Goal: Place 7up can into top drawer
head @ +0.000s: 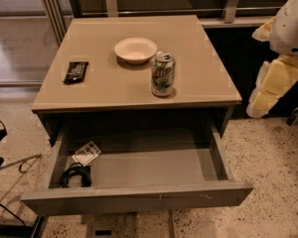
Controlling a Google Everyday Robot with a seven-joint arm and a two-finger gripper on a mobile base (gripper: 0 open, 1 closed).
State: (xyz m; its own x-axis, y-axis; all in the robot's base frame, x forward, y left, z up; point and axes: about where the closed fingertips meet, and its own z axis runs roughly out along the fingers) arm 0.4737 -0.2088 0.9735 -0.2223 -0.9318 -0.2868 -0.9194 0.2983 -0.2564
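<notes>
The 7up can (162, 74) stands upright on the tan cabinet top (104, 83), near its front right, just in front of a cream bowl (135, 49). The top drawer (139, 197) is pulled open below it; its grey floor (149, 167) is bare in the middle and on the right. My gripper (260, 105) hangs from the white arm (293, 24) off the cabinet's right side, higher than the top and well to the right of the can. It holds nothing that I can see.
A black snack packet (76, 71) lies on the cabinet top at the left. A black cable coil (75, 175) and a small packet (86, 153) lie in the drawer's left end. Speckled floor surrounds the cabinet; a railing and dark wall run behind it.
</notes>
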